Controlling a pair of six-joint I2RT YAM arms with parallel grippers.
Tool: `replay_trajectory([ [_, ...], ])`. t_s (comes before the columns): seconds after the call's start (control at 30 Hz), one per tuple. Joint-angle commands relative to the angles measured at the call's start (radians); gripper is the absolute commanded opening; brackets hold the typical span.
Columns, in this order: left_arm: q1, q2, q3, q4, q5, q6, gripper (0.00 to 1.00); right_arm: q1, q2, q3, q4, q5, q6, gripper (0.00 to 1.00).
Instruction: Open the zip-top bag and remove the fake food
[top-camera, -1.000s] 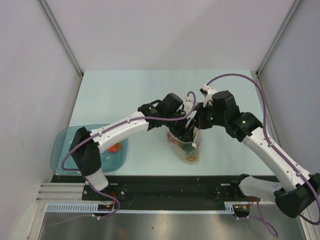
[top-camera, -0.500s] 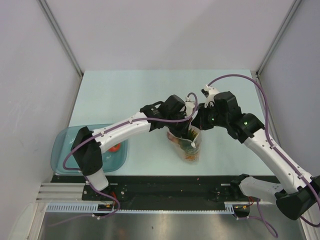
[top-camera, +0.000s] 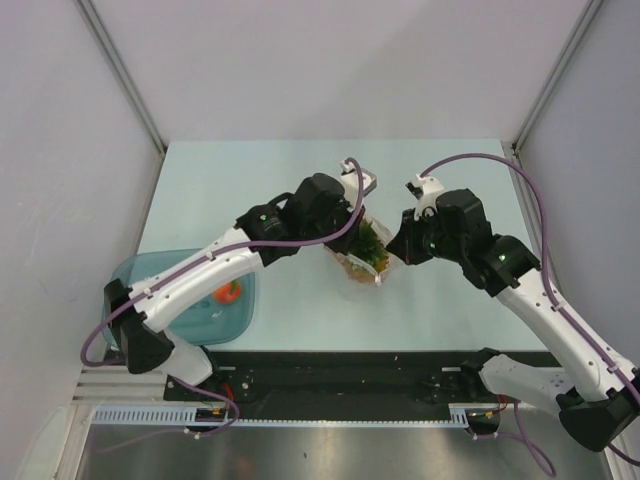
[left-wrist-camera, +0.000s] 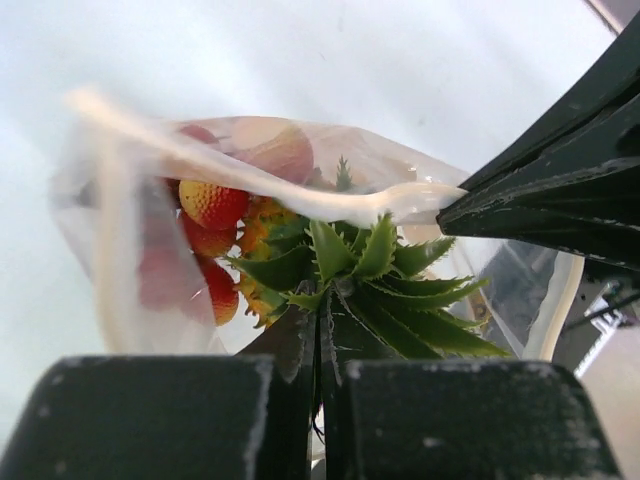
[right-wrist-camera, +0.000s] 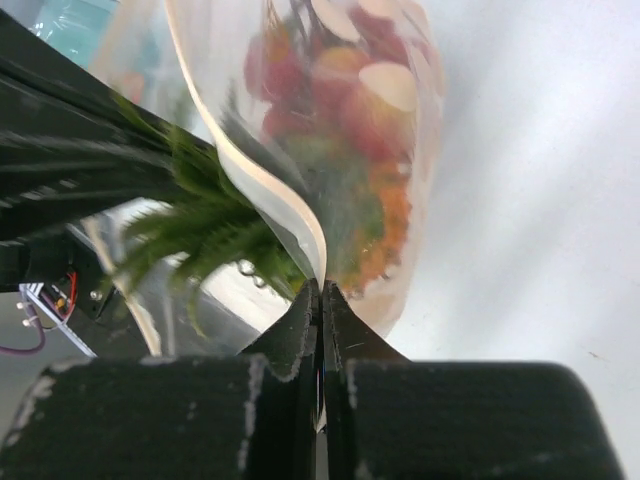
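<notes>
Left hand (left-wrist-camera: 320, 345) clamps pineapple (left-wrist-camera: 365, 262) leaves; right hand (right-wrist-camera: 322, 298) pinches bag (right-wrist-camera: 268, 185) rim.

The left hand (left-wrist-camera: 320, 365) had stood open inside the zip-top bag (top-camera: 362, 272) a second before; it then shut on the green leafy top of the pineapple (left-wrist-camera: 360, 265) and drew back toward the far edge of the counter (top-camera: 250, 170) and a little leftward; the leaves came up out of the bag's mouth; the bag was dragged away from the near edge and bunched shorter; the left arm's elbow swung out toward the left edge; the right hand (top-camera: 398, 250) shifted very slightly rightward.
</notes>
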Motion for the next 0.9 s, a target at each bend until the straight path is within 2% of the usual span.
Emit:
replay_trajectory([
  [0.0, 0.001, -0.062, 0.063, 0.027, -0.111, -0.012, 0.0, 0.006, -0.011, -0.018, -0.004, 0.022, -0.031, 0.0],
  [0.13, 0.032, -0.053, 0.104, 0.044, 0.017, -0.129, 0.0, 0.007, -0.001, -0.024, 0.006, 0.028, -0.025, 0.0],
  [0.3, 0.062, 0.091, 0.337, -0.167, 0.041, -0.297, 0.0, 0.025, 0.027, -0.013, 0.025, 0.057, -0.017, 0.0],
  [0.37, 0.075, 0.138, 0.385, -0.241, 0.073, -0.338, 0.0, 0.033, 0.038, -0.001, 0.04, 0.055, -0.015, 0.0],
  [0.6, 0.079, 0.184, 0.408, -0.235, 0.183, -0.324, 0.0, 0.047, 0.07, 0.011, 0.036, 0.078, -0.02, 0.0],
  [0.87, 0.088, -0.064, 0.276, 0.007, 0.186, -0.177, 0.0, 0.032, 0.062, -0.036, 0.019, 0.118, 0.0, 0.0],
])
